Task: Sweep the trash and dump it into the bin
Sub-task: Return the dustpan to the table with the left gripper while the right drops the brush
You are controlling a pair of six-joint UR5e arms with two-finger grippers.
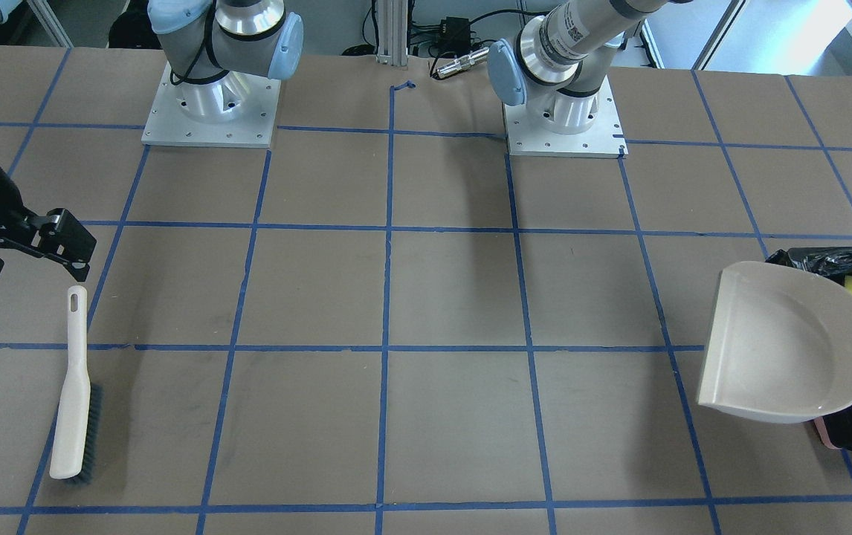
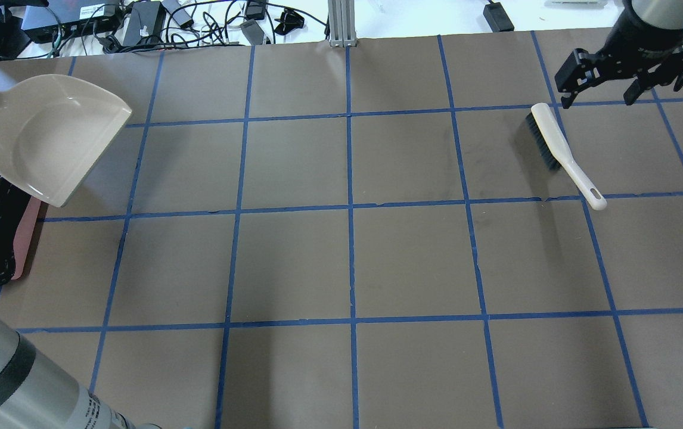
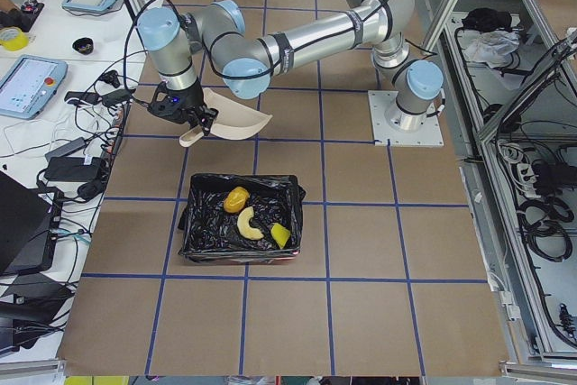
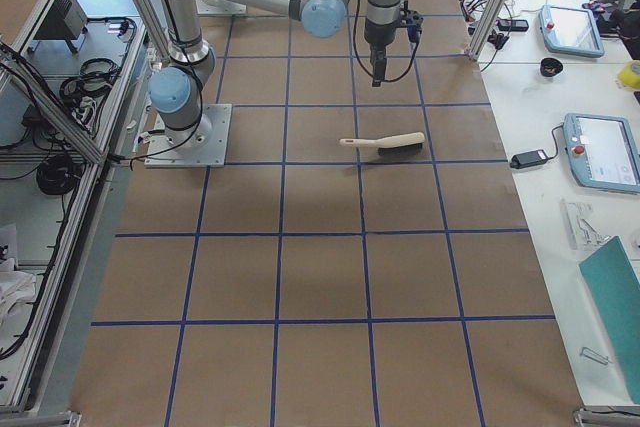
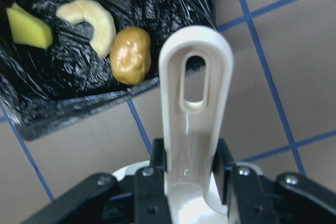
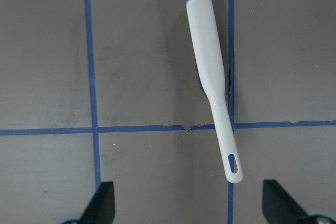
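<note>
The tan croissant point(image 5: 92, 22), the yellow-green sponge point(image 5: 29, 27) and the golden-brown roll point(image 5: 130, 55) lie inside the bin point(image 5: 63, 114), a pink box lined with a black bag point(image 3: 194, 223). My left gripper point(image 5: 191, 156) is shut on the handle of the beige dustpan point(image 2: 49, 137), held in the air beside the bin; the pan is empty point(image 1: 783, 342). The white brush point(image 2: 556, 146) lies flat on the table point(image 6: 212, 77). My right gripper point(image 2: 604, 89) is open and empty, hovering above the brush, apart from it point(image 1: 62, 238).
The two arm bases point(image 1: 210, 104) point(image 1: 563, 111) stand at the robot side of the brown table with its blue tape grid. Cables and power bricks point(image 2: 139, 18) lie beyond the far edge. A side bench holds tablets point(image 4: 600, 152).
</note>
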